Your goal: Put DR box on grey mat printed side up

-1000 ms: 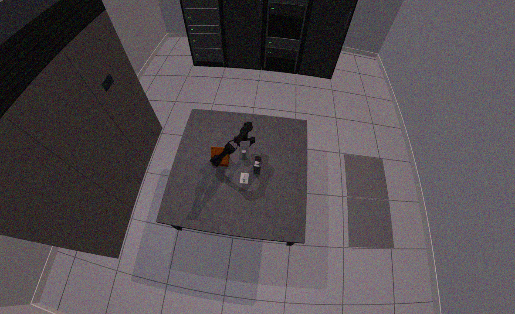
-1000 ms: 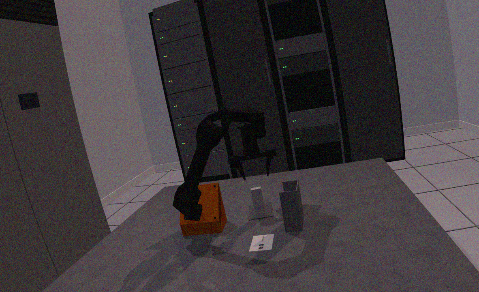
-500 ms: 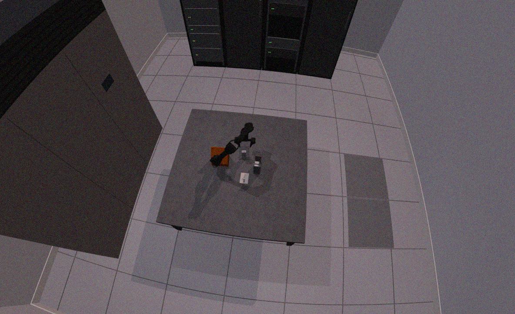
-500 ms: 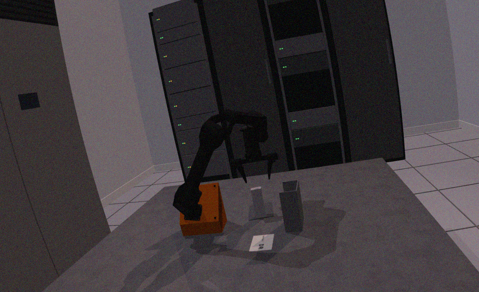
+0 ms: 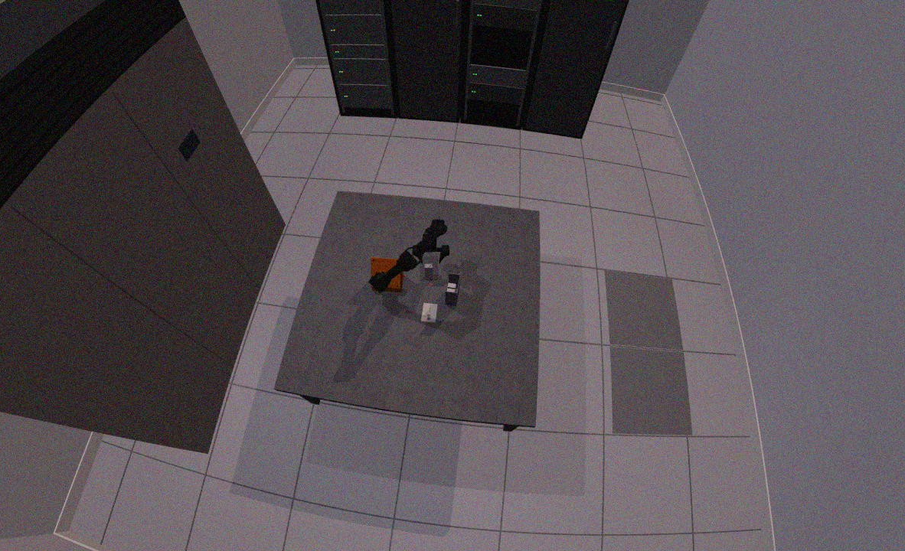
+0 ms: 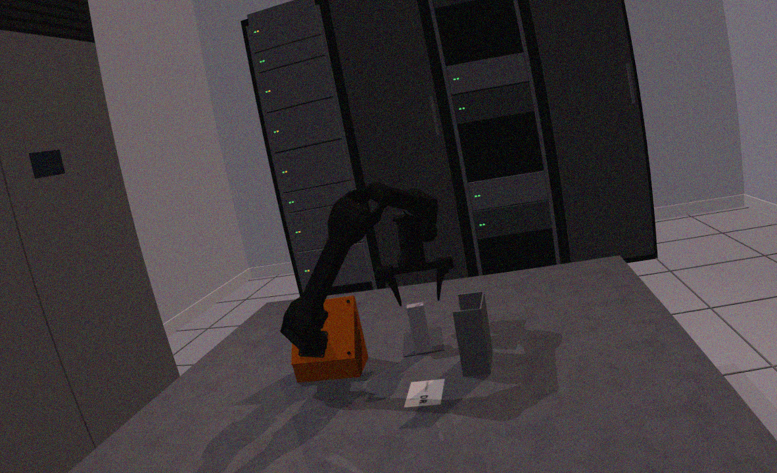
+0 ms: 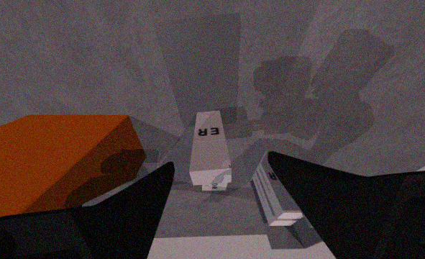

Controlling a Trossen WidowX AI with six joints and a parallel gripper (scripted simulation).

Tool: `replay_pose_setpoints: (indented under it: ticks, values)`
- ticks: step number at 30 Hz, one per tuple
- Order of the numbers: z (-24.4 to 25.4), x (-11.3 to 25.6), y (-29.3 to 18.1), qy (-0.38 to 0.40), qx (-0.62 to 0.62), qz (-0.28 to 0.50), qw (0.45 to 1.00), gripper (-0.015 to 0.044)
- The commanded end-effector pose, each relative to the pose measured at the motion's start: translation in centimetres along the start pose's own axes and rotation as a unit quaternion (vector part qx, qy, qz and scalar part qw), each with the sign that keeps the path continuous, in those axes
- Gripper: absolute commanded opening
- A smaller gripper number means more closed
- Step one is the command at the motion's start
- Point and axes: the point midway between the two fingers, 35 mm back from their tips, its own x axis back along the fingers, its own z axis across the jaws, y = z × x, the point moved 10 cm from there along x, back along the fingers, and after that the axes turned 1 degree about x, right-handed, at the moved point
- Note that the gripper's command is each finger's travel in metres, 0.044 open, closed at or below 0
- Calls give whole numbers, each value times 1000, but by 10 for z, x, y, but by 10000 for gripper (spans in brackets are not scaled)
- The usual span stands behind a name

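Under the spread, empty tool, a box marked ER stands up on the grey mat.
Beside the tool, the bin has two boxes; I can't tell which is DR.

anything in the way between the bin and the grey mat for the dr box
Yes: the ER box stands upright on the grey mat. Between bin and mat, nothing else visible.
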Motion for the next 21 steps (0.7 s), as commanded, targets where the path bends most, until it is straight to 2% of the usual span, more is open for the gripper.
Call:
replay_pose_setpoints:
  ticks: [1,13,21]
  values:
    - [1,-9,2,2,15,14,1000,440]
    - [0,-27,2,8,41,38,998,440]
    - [-1,-24,1,9,34,33,999,440]
